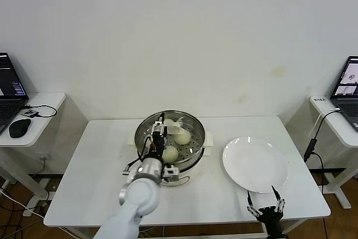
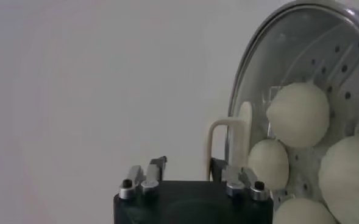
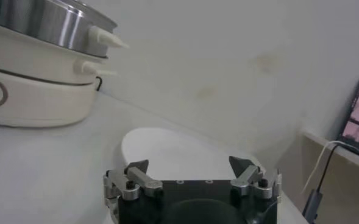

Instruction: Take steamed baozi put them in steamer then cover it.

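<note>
White table (image 1: 100, 183) under a blank wall carries the steamer (image 1: 194, 129) at its middle, with the glass cover (image 2: 261, 73) on it and the steamed baozi (image 2: 298, 112) visible inside through the glass. Above the steamer, the left gripper (image 1: 158, 136) has its fingers spread around the cover's cream handle (image 2: 219, 143), gripping nothing; a finger catching that handle as the arm pulls away could drag the cover askew. Well to the steamer's right, the right gripper (image 1: 266, 208) waits wide open and empty beside the plate (image 1: 255, 164).

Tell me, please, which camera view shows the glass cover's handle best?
The left wrist view: the cream handle stands close up, arched, beside the steamer. In the head view the left arm partly hides it; the right wrist view shows none of it.
</note>
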